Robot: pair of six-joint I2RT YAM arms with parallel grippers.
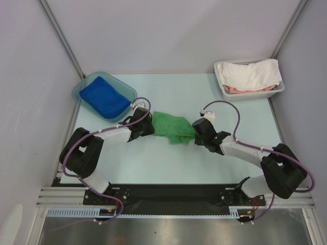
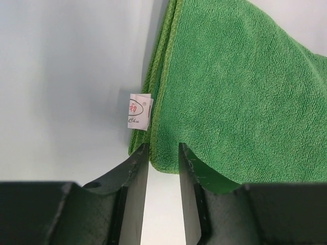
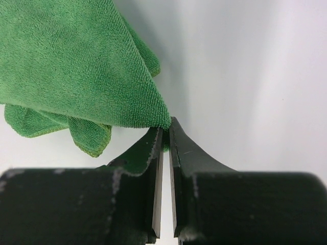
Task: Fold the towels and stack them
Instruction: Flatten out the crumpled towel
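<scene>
One white tag [image 2: 138, 111] on green towel [image 2: 240, 87] reads "Chu".

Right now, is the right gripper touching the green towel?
Touching. The right wrist view shows a corner of the green towel pinched between the closed jaws of the right gripper.

The green terry cloth towel [image 1: 173, 126] lay loosely folded, a small white tag [image 2: 138, 111] at its hem, right of the translucent blue plastic tub [image 1: 82, 89]. The folded royal blue terry towel [image 1: 104, 97] lay inside that tub.
</scene>
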